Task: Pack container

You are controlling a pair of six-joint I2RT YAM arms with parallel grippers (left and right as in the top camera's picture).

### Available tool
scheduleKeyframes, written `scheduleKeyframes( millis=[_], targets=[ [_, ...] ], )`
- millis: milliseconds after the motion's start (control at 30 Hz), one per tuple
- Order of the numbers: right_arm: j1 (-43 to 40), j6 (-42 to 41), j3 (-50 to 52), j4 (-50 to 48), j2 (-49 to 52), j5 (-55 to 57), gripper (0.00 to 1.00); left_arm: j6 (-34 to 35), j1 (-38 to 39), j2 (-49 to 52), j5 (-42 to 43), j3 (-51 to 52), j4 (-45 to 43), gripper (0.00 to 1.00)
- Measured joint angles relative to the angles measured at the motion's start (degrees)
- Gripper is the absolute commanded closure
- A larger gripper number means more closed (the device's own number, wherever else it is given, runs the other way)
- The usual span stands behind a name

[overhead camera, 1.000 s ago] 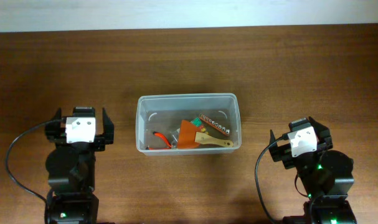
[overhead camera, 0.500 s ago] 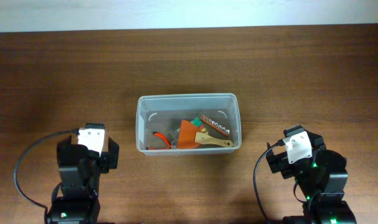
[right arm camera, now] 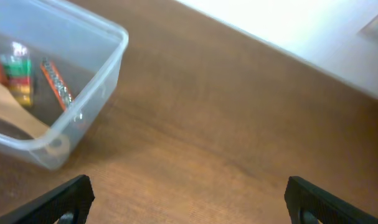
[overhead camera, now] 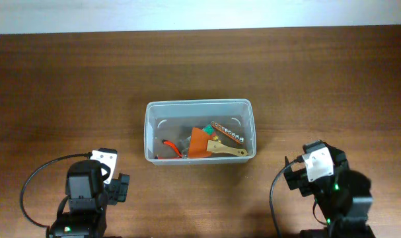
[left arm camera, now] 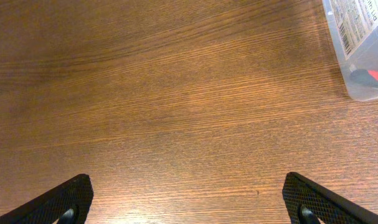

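**Both claws wide and empty, the tub lying crosswise between them**

I see the container point(overhead camera: 199, 102) at the middle of the table point(overhead camera: 68, 79) in the overhead view. Its long axis runs from 9 to 3 o'clock. Inside it are an orange flat piece point(overhead camera: 199, 142), a brush point(overhead camera: 226, 149) with a wooden handle, a strip of sockets point(overhead camera: 228, 132) and a red-handled tool point(overhead camera: 168, 147), all crowded toward the 6 o'clock wall. I see nothing loose on the wood outside the tub, and no lid.

The left gripper point(left arm camera: 192, 202) is spread to its widest. Its two tips sit in the bottom corners of the left wrist view, with only bare wood between them, so it holds nothing. The container's labelled end point(left arm camera: 357, 37) just shows at about 1 o'clock in that view, well apart from the tips.

The right gripper point(right arm camera: 189, 202) is equally wide open and also empty. The tub's other end point(right arm camera: 83, 87) lies at about 10 o'clock in its view, near but not touching.

From overhead both arms are along the 6 o'clock edge, the right one still moving. The tub lies toward 1 o'clock from the left claw and toward 10 o'clock from the right.

I judge the left claw somewhat the nearer. Each claw faces a short end of the tub at a slant, not a long side. Any reach therefore goes forward and inward, and a grip on the rim would close across a short wall. With nothing left to pick up in view, the packing looks close to done.
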State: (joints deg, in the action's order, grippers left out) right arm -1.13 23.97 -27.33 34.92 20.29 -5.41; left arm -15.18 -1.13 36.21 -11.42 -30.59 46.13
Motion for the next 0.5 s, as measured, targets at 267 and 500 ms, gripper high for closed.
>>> scheduleKeyframes(
  millis=[267,500],
  targets=[
    [2.10,-9.64,0.15,4.17,-17.59,-0.13,0.01,0.00,0.00,0.00,-0.02,0.00,0.00,0.01],
    [3.10,-16.63,3.50,-7.63,-19.67,2.89,0.01,0.00,0.00,-0.02,0.00,0.00,0.00,0.01]
  ],
)
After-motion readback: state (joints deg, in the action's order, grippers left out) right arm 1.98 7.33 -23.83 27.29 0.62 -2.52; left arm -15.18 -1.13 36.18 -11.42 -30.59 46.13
